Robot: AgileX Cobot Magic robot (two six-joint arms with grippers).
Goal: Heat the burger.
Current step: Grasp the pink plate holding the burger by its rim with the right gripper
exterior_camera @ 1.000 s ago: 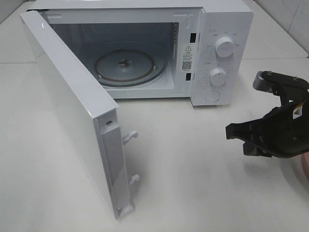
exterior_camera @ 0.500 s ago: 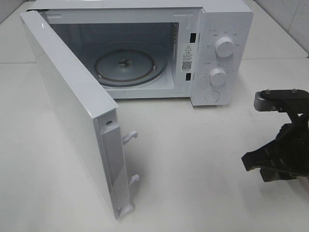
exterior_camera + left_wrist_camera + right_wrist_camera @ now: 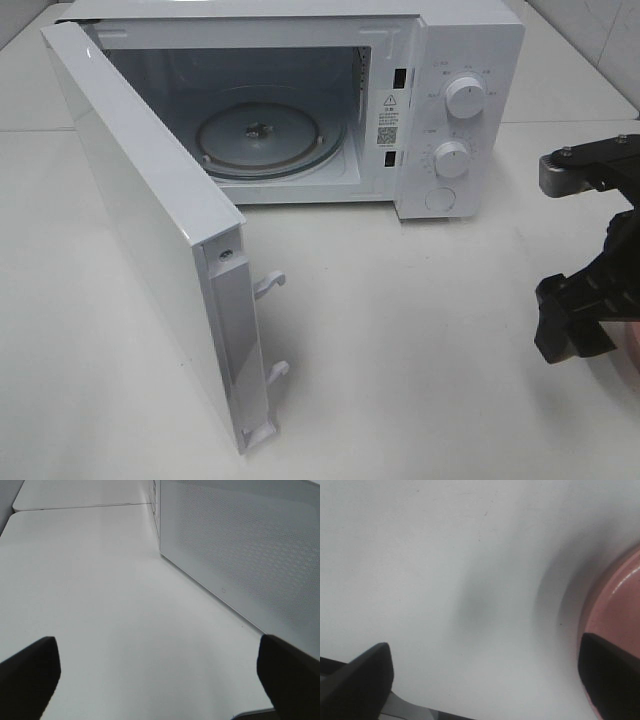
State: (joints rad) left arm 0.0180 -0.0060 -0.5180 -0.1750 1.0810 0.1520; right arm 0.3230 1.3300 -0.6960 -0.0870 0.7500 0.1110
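The right gripper [image 3: 484,647] has its fingers spread wide and holds nothing. The pink plate [image 3: 620,600] lies just beside one finger [image 3: 610,680]. The burger is out of sight; it is probably on that plate. The left gripper [image 3: 157,645], also spread wide, is near the microwave door [image 3: 240,555].

Bright, even light, soft shadows on the table [image 3: 400,330], right wrist view blurred
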